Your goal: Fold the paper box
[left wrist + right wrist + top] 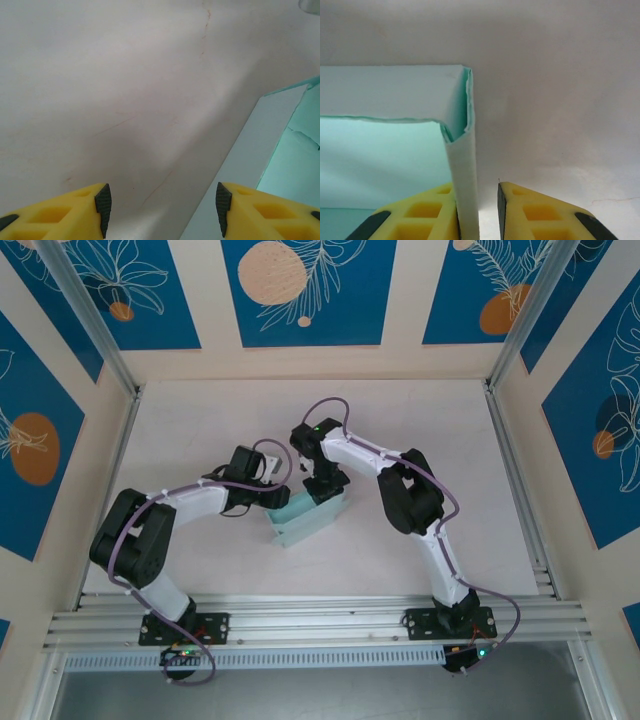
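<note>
Right wrist view: right hand (477, 212) loosely straddles the paper box (385, 95) wall; left hand (162, 210) stands apart beside it.

Reads as thin matt card on the paper box (395, 95), pale blue-green, smooth on the faces and fibrous along the ragged cut edge toward 12 o'clock in the right wrist view. Looks like moulded yellow plastic, dull-finished, on the fingers (55, 215) of the left gripper (162, 205), with dark, finely textured pads (103, 207). Shows a matt off-white table (125, 75), faintly scratched and stained. Gleams as ribbed bare aluminium along the rails (330, 618) at 6 o'clock in the top view.
</note>
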Tool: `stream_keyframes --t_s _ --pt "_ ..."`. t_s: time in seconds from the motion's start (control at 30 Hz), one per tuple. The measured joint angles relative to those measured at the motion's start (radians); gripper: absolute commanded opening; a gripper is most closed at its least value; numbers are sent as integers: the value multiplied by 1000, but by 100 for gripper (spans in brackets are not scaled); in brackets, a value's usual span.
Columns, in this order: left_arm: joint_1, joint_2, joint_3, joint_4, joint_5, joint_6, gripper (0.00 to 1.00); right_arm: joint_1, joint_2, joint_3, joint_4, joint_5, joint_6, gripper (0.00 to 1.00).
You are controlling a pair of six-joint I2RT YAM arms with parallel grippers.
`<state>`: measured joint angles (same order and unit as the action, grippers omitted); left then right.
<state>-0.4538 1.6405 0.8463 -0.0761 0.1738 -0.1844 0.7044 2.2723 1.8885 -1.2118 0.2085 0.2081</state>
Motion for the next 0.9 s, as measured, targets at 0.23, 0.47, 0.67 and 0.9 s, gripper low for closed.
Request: stream_keyframes --t_s 0.23,0.47,0.67,0.9 --pt "0 0 0 -2 -13 -10 55 16 4 -16 6 99 28 5" --pt "-1 1 0 -17 -37 -26 52 93 46 20 -47 347 99 0" --pt "-1 1 0 -18 -43 -31 54 87 27 -6 -23 356 85 0" --pt "-1 -66 0 -17 -34 -73 64 81 18 -6 18 340 31 3"
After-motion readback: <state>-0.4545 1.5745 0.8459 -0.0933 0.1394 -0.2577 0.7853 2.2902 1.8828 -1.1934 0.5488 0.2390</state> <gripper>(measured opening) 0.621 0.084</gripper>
